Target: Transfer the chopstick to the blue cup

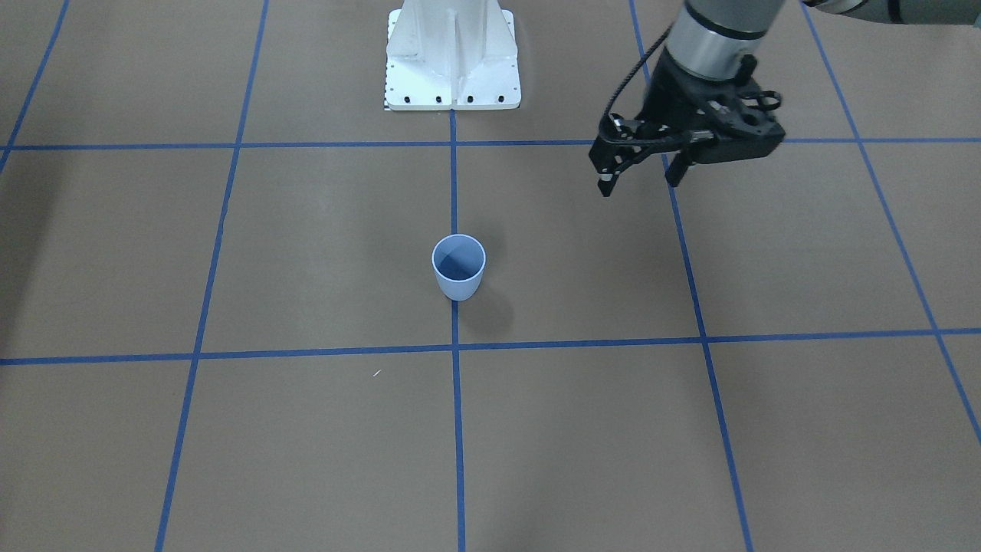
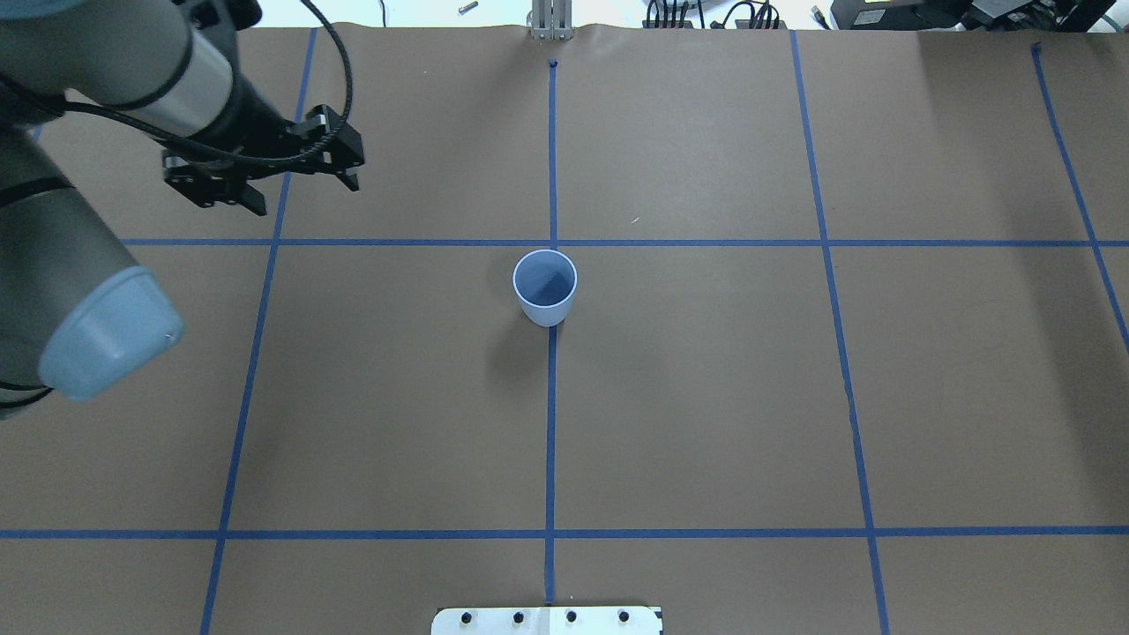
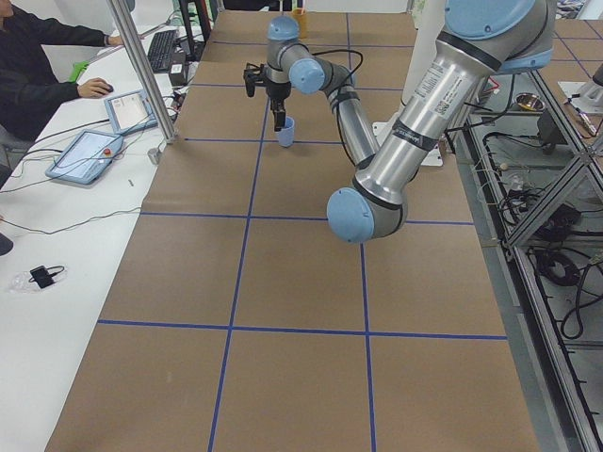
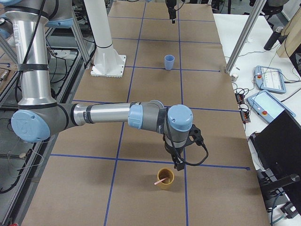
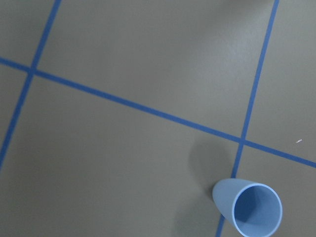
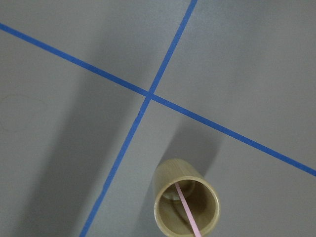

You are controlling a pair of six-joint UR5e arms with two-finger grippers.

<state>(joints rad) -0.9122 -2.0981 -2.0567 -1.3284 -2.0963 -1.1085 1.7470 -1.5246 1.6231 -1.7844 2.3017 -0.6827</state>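
The right end effector (image 4: 180, 164) shows only in the right side view, large and close, and its jaws stand open. The chopstick (image 6: 185, 207) runs off the bottom edge of the right wrist view. In the right side view the wall of the tan cup (image 4: 165, 181) hides its lower part. At the far end of that view the left end effector (image 4: 172, 18) is cut by the top edge. In the left side view it covers part of the blue cup (image 3: 287, 134).

Tan cup (image 6: 172, 170) upright on brown table (image 6: 59, 163), just down-right of blue tape crossing (image 6: 148, 95), clear of both lines. Pink chopstick (image 6: 187, 210) leans inside it, runs off the bottom edge.
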